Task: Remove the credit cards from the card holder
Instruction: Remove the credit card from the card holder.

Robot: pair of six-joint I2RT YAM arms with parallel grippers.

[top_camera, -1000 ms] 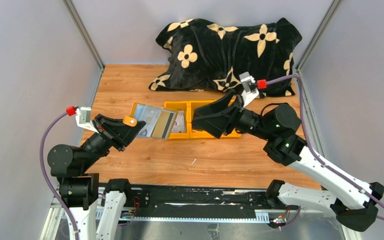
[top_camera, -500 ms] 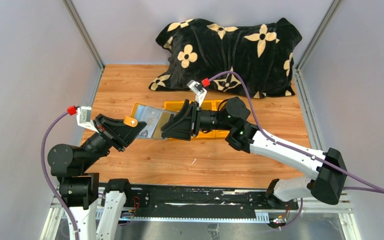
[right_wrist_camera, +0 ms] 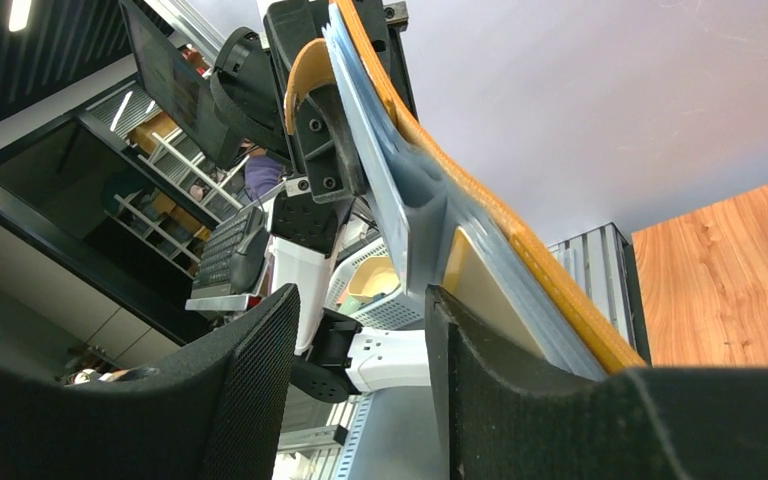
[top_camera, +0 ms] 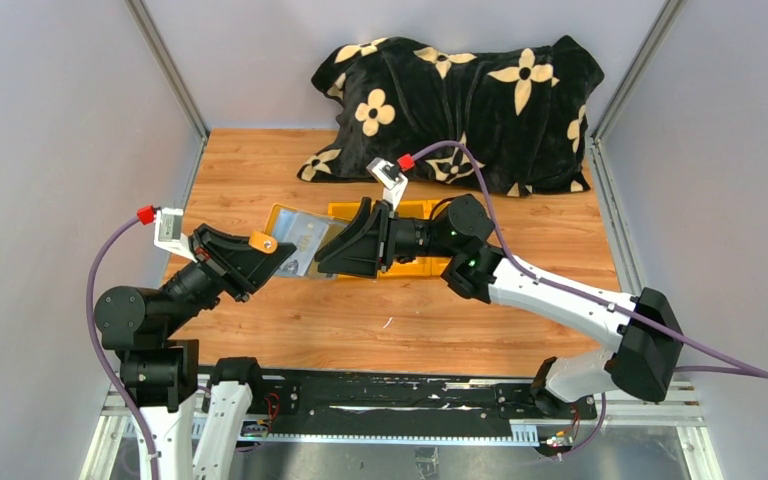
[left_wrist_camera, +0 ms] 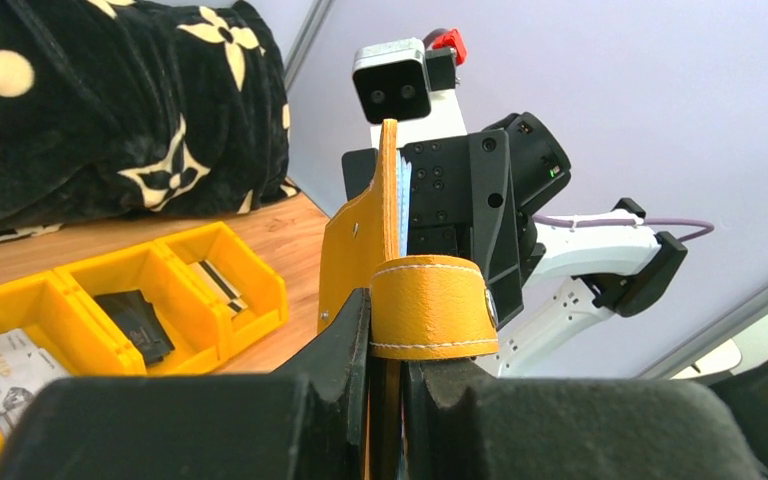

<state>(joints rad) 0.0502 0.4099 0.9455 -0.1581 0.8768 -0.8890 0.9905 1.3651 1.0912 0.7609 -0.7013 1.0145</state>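
The mustard-yellow card holder (top_camera: pixel 282 222) hangs open above the table, and my left gripper (top_camera: pixel 272 258) is shut on its left leaf beside the snap tab (left_wrist_camera: pixel 430 305). Pale grey credit cards (top_camera: pixel 305 240) show in its clear sleeves (right_wrist_camera: pixel 415 190), with a tan one (right_wrist_camera: pixel 480 290) nearest. My right gripper (top_camera: pixel 325 262) is at the holder's free right edge. It is open with nothing between its fingers (right_wrist_camera: pixel 520 400); the sleeves lie just past the right finger. In the left wrist view the holder (left_wrist_camera: pixel 360 240) stands edge-on, clamped between the jaws of the left gripper (left_wrist_camera: pixel 388 400).
A yellow three-compartment bin (top_camera: pixel 352 208) sits behind the holder, half hidden by the right arm. It holds a silver card (left_wrist_camera: pixel 0 365), a dark flat item (left_wrist_camera: pixel 138 322) and a striped card (left_wrist_camera: pixel 222 283). A black flowered pillow (top_camera: pixel 460 100) lies at the back.
The right arm has swung left from over the bin to the holder's free edge, and its jaws have narrowed a little. The left gripper has kept its hold and barely moved.
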